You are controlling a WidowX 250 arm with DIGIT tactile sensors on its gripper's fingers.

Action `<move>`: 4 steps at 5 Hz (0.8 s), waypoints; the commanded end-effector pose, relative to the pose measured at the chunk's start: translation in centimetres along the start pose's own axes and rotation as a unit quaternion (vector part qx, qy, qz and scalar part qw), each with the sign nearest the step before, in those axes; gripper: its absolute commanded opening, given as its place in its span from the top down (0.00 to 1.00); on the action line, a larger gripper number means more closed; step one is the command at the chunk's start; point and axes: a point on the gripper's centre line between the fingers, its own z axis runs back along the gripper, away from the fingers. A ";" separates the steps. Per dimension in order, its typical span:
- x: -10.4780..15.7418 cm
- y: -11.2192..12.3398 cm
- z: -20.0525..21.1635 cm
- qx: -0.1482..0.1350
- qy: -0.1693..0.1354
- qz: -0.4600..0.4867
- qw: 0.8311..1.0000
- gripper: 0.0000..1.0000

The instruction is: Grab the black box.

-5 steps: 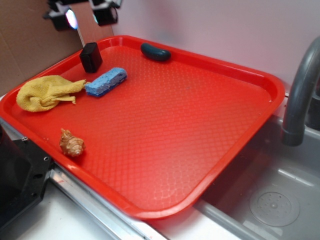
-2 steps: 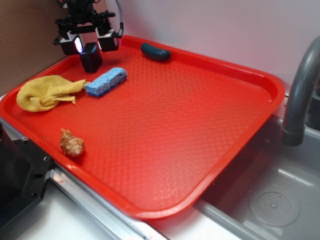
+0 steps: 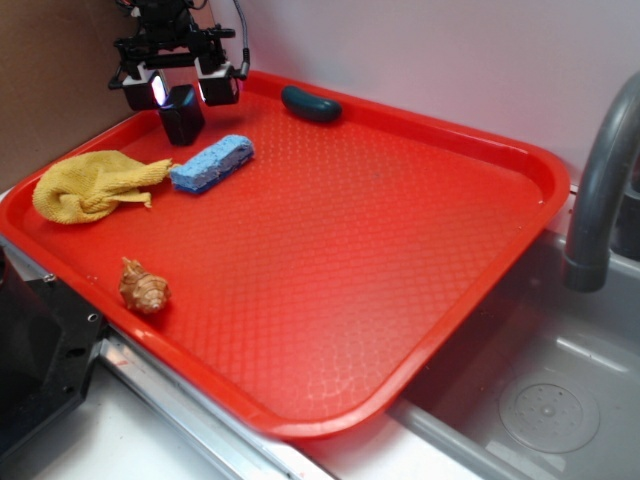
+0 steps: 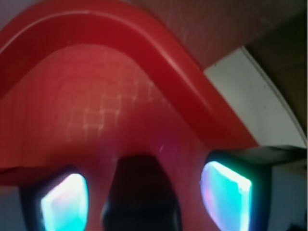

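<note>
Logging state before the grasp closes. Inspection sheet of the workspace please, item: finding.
Surface: red tray, textured, partly overhanging a steel sink.
Job's things: black box upright at the tray's back left corner, also seen in the wrist view.
Clutter: blue sponge beside the box; yellow cloth at the left edge; dark teal object by the back rim; shell near the front left.
Grippers: gripper over the box, jaws open, one on each side.
Cables: one looping above the gripper.
Surroundings: grey faucet, cardboard panel, pale wall.
</note>
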 end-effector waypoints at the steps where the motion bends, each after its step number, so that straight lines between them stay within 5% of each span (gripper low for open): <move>1: 0.9 -1.4 0.3 0.013 -0.037 -0.017 0.999 1.00; 4: -3.8 -0.8 -1.2 0.014 -0.002 -0.035 0.999 1.00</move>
